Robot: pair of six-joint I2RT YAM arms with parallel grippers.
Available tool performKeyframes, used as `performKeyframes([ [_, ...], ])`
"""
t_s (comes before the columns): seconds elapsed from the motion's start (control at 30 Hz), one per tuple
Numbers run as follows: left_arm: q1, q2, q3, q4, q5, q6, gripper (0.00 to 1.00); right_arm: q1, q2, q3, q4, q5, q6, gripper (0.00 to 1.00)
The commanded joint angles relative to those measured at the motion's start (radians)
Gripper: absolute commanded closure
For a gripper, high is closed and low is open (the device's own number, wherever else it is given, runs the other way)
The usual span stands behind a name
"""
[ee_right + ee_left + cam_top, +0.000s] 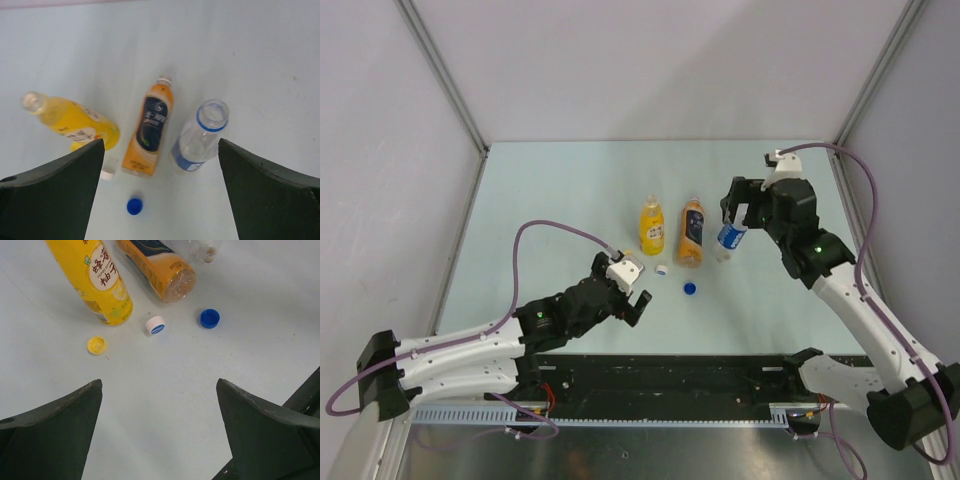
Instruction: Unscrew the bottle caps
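**Status: all three bottles open, all three caps off. I judge the unscrewing done, with only the arms left to pull clear.**

1. Table (550, 180): carries everything listed below.
2. Bottles: a row across the middle of the table, running left to right.
   - Yellow bottle (651, 227), nearest the left edge, mouth bare.
   - Orange bottle (691, 233), centre of the row, no cap on its neck. I cannot tell whether it stands or lies.
   - Clear bottle (731, 238), nearest the right edge, upright, its open mouth plain in the right wrist view.
3. Caps: all loose on the table, on the near-edge side of the row.
   - Blue cap (690, 288), closest to the near edge.
   - White cap (662, 269), between the yellow and orange bottles' bases.
   - Yellow cap (96, 345), beside the yellow bottle's base, seen best from the left wrist.

**Pose**

4. Right arm: reaches in from the near right corner, elbow high, wrist tipped down over the clear bottle.
   - Right gripper (745, 205): jaws spread wide, gripping nothing, above the bottle.
5. Left arm: lies low from the near left corner, pointing at the caps.
   - Left gripper (632, 292): jaws fully apart, empty, just short of the caps.
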State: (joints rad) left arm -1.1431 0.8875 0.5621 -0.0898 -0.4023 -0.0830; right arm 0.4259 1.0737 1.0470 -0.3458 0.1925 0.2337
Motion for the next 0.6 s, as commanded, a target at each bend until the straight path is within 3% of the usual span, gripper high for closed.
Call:
performKeyframes([
  [0.0, -0.001, 0.006, 0.026, 0.007, -0.030, -0.022, 0.01, -0.009, -0.067, 0.020, 0.064, -0.072, 0.038, 0.01],
  [0.57, -0.001, 0.059, 0.035, 0.007, -0.038, -0.025, 0.01, -0.032, -0.065, 0.020, 0.064, -0.171, 0.050, 0.01],
])
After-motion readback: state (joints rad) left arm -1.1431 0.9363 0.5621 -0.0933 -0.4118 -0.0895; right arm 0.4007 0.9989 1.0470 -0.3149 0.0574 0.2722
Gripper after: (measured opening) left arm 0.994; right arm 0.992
